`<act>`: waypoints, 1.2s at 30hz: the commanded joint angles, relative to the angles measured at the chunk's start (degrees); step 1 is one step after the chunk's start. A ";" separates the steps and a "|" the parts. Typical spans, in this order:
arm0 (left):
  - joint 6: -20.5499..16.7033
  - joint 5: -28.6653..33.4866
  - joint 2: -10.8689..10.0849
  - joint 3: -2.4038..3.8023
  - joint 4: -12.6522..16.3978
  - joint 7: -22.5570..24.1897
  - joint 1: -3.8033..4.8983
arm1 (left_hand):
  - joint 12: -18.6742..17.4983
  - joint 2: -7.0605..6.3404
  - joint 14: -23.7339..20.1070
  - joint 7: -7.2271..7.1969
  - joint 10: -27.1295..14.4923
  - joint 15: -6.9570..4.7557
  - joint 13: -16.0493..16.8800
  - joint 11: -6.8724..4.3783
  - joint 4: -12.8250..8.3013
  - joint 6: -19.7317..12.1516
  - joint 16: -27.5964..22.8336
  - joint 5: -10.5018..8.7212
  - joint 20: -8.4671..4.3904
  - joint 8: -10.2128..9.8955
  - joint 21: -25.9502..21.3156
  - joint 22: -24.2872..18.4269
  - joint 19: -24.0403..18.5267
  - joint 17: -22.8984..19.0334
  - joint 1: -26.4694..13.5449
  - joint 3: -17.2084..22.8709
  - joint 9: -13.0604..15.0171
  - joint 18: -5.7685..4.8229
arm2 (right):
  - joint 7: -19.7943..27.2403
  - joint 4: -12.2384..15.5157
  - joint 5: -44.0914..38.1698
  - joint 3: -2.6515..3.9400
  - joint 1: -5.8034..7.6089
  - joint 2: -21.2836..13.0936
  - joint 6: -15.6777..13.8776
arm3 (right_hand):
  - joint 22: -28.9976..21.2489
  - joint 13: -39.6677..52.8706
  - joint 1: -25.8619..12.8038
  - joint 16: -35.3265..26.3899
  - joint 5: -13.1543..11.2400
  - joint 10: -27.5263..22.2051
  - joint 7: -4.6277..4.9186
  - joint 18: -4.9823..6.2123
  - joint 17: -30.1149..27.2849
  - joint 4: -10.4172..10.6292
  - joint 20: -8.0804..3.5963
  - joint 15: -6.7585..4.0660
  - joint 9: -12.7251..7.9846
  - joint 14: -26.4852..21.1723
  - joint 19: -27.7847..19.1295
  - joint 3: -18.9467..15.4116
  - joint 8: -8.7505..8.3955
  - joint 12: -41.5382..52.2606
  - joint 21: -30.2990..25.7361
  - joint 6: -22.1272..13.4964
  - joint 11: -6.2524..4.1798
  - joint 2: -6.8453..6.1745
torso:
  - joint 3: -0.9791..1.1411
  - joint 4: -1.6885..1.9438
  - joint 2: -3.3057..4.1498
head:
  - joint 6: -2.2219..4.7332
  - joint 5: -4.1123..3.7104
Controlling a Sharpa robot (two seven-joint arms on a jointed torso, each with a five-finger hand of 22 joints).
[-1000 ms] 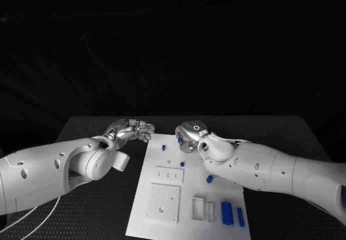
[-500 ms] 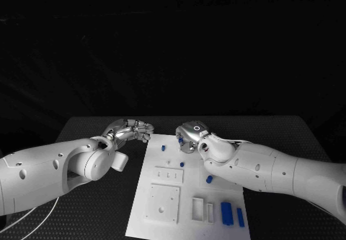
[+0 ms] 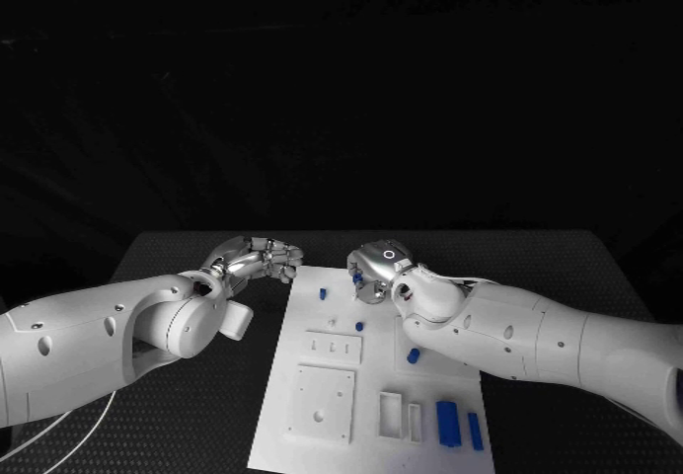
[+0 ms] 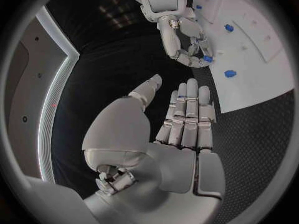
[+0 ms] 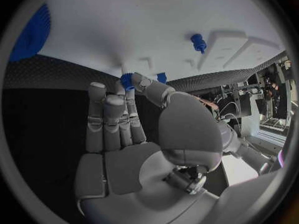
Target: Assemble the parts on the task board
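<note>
Writing: no brand, label or lettering can be read on the board, the parts or the arms; a small white ring mark sits on the back of the right hand, with no text.
Right hand (image 3: 376, 269): over the far end of the task board (image 3: 321, 434), fingers curled down; in the left wrist view its fingertips (image 4: 198, 59) close on a small blue part (image 4: 207, 58), so it is holding that piece.
Left hand (image 3: 257, 259): off the board's far-left corner, over the black table (image 3: 569, 259); in its own wrist view the fingers (image 4: 189, 112) lie straight and side by side with the thumb apart, holding nothing, released.
Parts near the right hand: a blue peg (image 3: 323, 292) stands on the board between the two hands; two more blue pieces (image 3: 359, 323) lie on the board just nearer the robot than the right hand.
Parts away from the hands: two long blue bars (image 3: 447, 422) lie at the board's near-right corner, beside two raised white slotted frames (image 3: 390, 413).
Edges: the right forearm (image 3: 541, 341) crosses the board's right edge; the left forearm lies wholly off the board's left edge.
Open room: bare table beyond both hands up to the far edge, and a strip of table between the left forearm and the board's left edge.
</note>
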 commanded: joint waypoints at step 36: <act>0.22 -0.24 -0.08 0.04 -0.07 0.31 0.08 | -0.38 0.04 0.18 0.00 -0.27 0.40 0.10 0.21 -0.87 -0.43 -0.48 -0.33 -0.04 -0.25 0.50 -0.23 -0.23 0.29 -0.96 0.43 0.22 0.72 | -0.54 -0.01 1.54 -0.25 -0.37 -0.44 2.27 | 0.97 0.55 -0.27 0.48 0.14 -0.14 1.57 2.66 -0.94 1.30 -0.19 0.67 -0.47 -0.93 -0.37 0.24 -1.95 -2.37 0.28 -3.00 0.83 -3.99 | -0.06 0.10 0.04 | 0.10 -0.42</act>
